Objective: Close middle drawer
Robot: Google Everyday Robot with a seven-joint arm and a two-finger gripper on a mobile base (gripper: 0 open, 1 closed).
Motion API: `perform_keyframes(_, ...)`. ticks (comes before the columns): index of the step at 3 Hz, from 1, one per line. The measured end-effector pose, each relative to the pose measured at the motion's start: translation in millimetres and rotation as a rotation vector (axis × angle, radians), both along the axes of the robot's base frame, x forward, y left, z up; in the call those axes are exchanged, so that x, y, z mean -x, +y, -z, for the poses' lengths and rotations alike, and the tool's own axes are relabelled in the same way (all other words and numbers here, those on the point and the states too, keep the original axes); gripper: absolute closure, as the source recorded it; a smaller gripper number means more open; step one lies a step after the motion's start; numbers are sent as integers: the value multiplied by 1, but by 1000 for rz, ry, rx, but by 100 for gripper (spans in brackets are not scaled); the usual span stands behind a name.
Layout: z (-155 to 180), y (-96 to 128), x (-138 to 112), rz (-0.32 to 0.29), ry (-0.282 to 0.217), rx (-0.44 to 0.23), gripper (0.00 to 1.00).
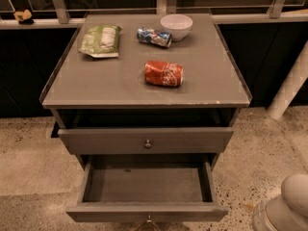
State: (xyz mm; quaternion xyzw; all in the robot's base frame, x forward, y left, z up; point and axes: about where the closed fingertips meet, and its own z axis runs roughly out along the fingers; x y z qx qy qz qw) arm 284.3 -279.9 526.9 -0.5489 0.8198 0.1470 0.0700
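The middle drawer (pixel 144 184) is pulled far out of the grey cabinet. Its shallow box is empty, and its front face (pixel 147 211) with a small dark knob (pixel 148 219) is near the bottom edge of the view. Above it, a drawer face with a knob (pixel 147 143) sits below a dark gap under the cabinet top. My gripper is out of view. Only a white rounded part of my arm (pixel 288 206) shows at the bottom right, to the right of the open drawer and apart from it.
On the cabinet top (pixel 96 83) lie a red can (pixel 164 73), a blue can (pixel 154 36), a white bowl (pixel 176 26) and a green snack bag (pixel 100 40). A white post (pixel 291 85) stands at the right. The floor is speckled.
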Motion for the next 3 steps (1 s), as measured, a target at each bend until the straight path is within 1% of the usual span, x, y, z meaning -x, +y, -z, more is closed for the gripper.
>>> perform_keyframes(1,7,8,2,-3,9,7,0)
perform_keyframes(2,61,49,13,-25,20,11,0)
perform_keyframes(3,61,49,13,-25,20,11,0)
